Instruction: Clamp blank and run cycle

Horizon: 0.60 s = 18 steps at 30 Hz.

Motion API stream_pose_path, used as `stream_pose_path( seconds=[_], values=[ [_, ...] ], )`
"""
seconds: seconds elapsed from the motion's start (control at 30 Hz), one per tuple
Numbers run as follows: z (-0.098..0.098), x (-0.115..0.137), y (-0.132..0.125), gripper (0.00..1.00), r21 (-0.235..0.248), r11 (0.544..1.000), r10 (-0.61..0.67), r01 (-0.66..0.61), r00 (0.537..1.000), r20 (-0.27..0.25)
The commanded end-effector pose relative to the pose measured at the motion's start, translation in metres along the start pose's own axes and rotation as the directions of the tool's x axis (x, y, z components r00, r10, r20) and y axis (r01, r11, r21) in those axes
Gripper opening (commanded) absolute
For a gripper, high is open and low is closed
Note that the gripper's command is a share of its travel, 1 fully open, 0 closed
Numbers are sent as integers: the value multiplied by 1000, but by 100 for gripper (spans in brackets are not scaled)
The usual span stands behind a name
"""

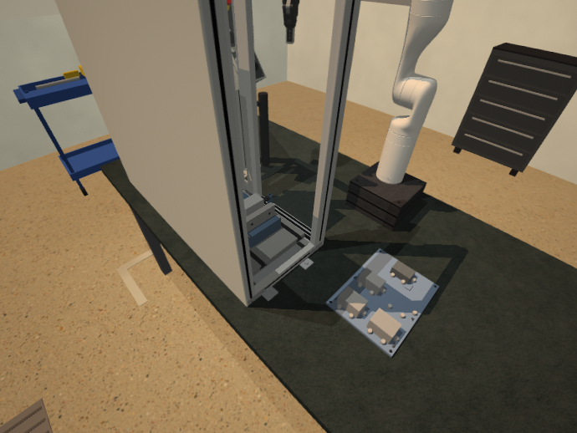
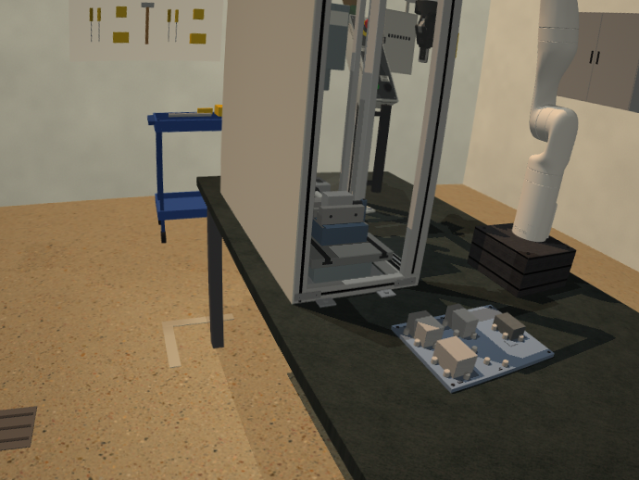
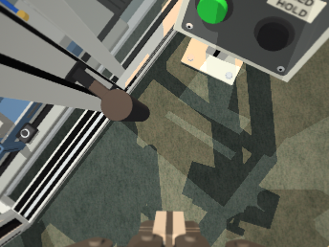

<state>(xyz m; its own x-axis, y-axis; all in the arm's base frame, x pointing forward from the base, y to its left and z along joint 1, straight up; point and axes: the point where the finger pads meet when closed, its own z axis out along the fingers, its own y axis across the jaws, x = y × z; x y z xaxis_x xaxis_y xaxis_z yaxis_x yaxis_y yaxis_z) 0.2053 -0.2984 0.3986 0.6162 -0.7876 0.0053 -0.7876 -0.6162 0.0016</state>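
Note:
My gripper [image 1: 289,41] [image 2: 423,59] [image 3: 169,230] is shut and empty, high beside the guard on the robot's side. The green CYCLE START button [image 3: 212,9] is at the top of the wrist view; VISE AIR is outside that view. The door handle [image 3: 116,104] is left of the fingers, not touched; I cannot tell whether the door is fully shut. In the guard, a grey block [image 1: 253,203] [image 2: 336,198] shows behind the drilled jaw [image 2: 339,213]; its seating, the bars and work stop are hidden. The dark setting master [image 1: 403,272] [image 2: 508,325] stands on the plate [image 1: 337,295] [image 2: 533,356].
Three lighter blocks stand on the plate, one of them a large block [image 1: 384,324] [image 2: 455,356]; a group of pins there holds no block. The guard's front post [image 1: 334,134] [image 2: 431,149] rises near the plate. The control column [image 1: 264,130] [image 2: 381,149] stands behind. The lamp's state is unclear.

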Motion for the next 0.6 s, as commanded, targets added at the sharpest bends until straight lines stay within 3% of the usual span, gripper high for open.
stream_pose_path(
  seconds=[0.0, 0.2, 0.37, 0.57],
  values=[
    [0, 0, 0, 10, 4, 1000, -22, 22, 1000, 4],
    [0, 0, 0, 10, 4, 1000, -22, 22, 1000, 4],
    [0, 0, 0, 10, 6, 968, -249, 249, 968, 4],
    [0, 0, 0, 10, 6, 968, -249, 249, 968, 4]
  ],
)
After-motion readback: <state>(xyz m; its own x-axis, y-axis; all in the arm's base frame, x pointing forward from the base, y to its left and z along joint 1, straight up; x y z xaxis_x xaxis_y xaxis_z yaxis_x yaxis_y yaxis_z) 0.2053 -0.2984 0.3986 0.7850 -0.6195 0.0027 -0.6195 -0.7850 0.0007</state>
